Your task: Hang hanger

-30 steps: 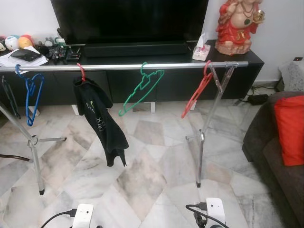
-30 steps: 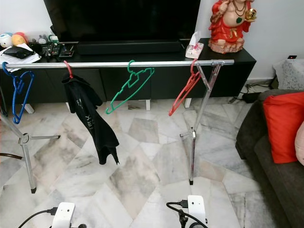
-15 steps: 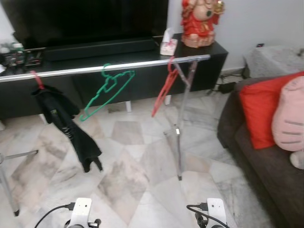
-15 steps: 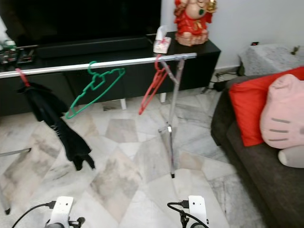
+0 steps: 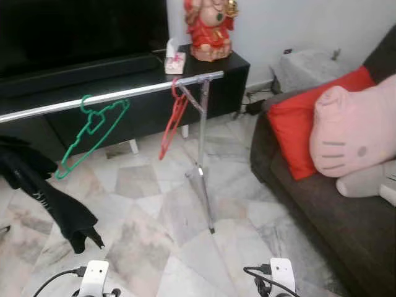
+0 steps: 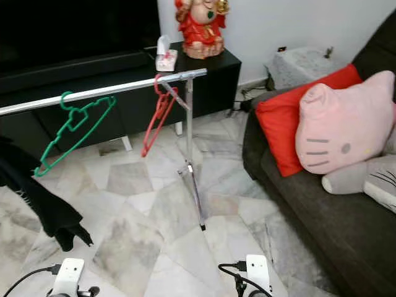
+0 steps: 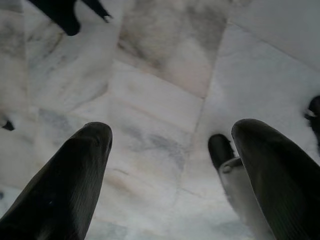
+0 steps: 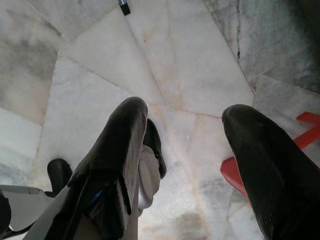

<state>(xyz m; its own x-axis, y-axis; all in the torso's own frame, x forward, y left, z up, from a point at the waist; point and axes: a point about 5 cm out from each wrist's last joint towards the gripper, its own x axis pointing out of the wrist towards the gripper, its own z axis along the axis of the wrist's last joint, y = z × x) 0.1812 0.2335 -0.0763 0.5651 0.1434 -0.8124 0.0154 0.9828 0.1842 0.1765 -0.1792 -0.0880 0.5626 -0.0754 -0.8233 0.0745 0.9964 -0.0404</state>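
Observation:
A silver clothes rail [image 5: 124,94] runs across in front of a black TV stand [image 5: 229,68]. On it hang a green hanger [image 5: 93,131] and, near the rail's right end, a red hanger [image 5: 174,119]. A black garment [image 5: 43,197] droops from the rail at the far left. My left gripper [image 7: 172,132] is open, low over the marble floor, holding nothing. My right gripper [image 8: 185,110] is also open above the floor. A red stool stands on the floor, partly hidden behind one finger [image 8: 270,160].
The rack's upright leg [image 5: 203,161] stands mid-floor. A dark sofa [image 5: 346,229] with a red cushion [image 5: 303,120] and a pink cat-face cushion [image 5: 352,133] lines the right. A red statue [image 5: 207,28] and tissue box [image 5: 174,59] sit on the TV stand.
The camera has swung to the right: the rack has slid left in the picture and the sofa with its cushions has come into view. The hangers stay on the rail.

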